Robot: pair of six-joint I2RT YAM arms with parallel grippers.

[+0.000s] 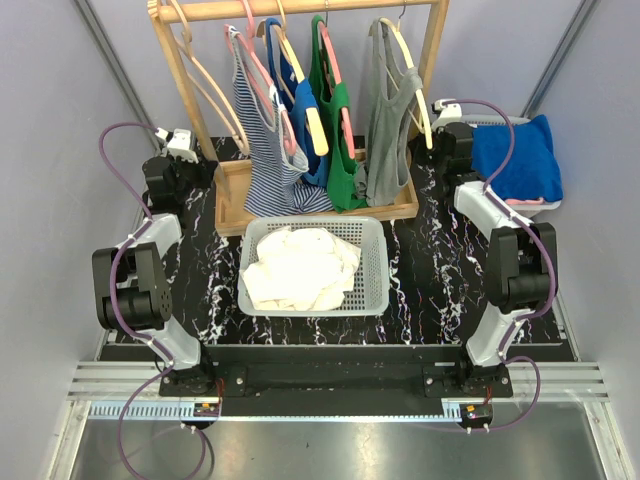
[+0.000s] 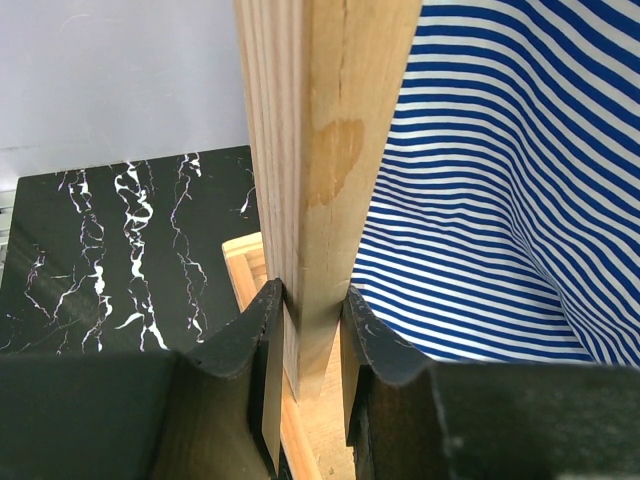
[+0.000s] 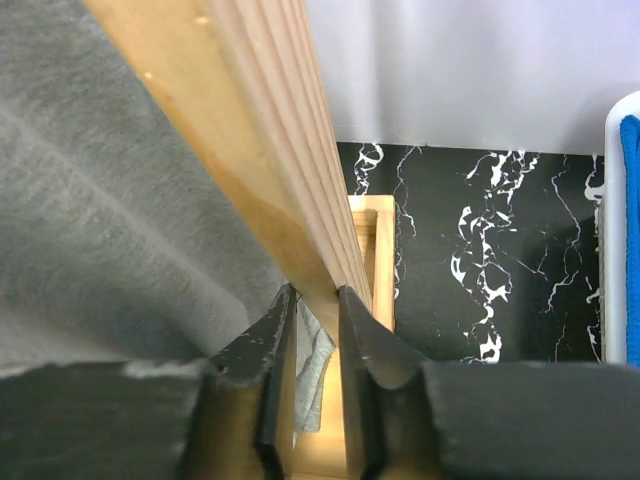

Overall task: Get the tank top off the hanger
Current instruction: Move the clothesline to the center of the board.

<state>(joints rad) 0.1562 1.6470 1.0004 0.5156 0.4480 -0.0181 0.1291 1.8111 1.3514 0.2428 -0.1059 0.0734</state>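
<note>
Top external view cuts off the light wooden clothes rack (image 1: 300,10) at 12 o'clock just above its rail, and its posts crowd both wrist views, with the garments filling much of the rest there. The left gripper (image 2: 310,300) is clamped on the left wooden post (image 2: 300,150), with the blue-and-white striped tank top (image 2: 500,200) hanging from a pink hanger (image 1: 260,75) at its 3 o'clock; the right gripper (image 3: 315,295) pinches the right wooden post (image 3: 270,170), and the grey tank top (image 3: 100,220) presses in from 9 o'clock. A white slatted plastic basket (image 1: 380,265) of crumpled white cloth (image 1: 300,265) sits at 6 o'clock of the rack on the black marbled table (image 1: 430,270), with bare tabletop on either side.
</note>
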